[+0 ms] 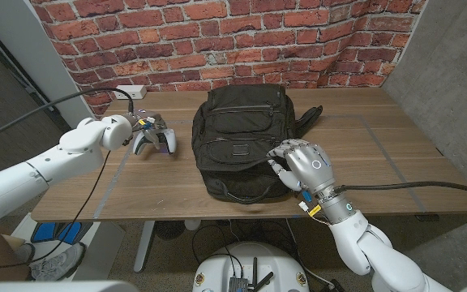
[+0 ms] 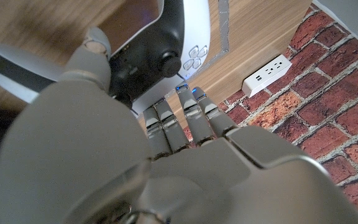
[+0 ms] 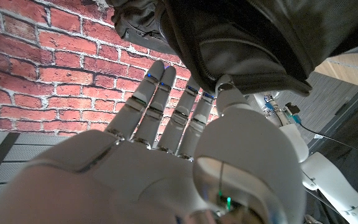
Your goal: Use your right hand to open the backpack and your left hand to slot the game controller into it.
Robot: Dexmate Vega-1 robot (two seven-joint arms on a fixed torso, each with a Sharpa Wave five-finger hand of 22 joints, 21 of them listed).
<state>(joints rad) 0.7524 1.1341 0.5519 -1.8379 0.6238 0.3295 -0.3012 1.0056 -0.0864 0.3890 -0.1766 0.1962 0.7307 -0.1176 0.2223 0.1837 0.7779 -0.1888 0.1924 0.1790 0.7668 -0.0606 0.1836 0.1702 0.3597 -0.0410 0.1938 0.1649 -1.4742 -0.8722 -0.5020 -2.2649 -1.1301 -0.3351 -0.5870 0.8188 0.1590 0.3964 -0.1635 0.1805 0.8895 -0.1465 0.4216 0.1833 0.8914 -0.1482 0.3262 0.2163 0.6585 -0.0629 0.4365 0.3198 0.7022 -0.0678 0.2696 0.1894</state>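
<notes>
The backpack (image 1: 246, 138) is black fabric with zipped front pockets and a carry loop at its near end, lying flat on its back; its right edge, about midway along, sits directly under the fingertips of the right hand (image 1: 302, 165), which touch the top panel there. The game controller (image 1: 156, 139) is white with black grips, a black thumbstick and a cluster of face buttons, held in the left hand (image 1: 139, 130).
</notes>
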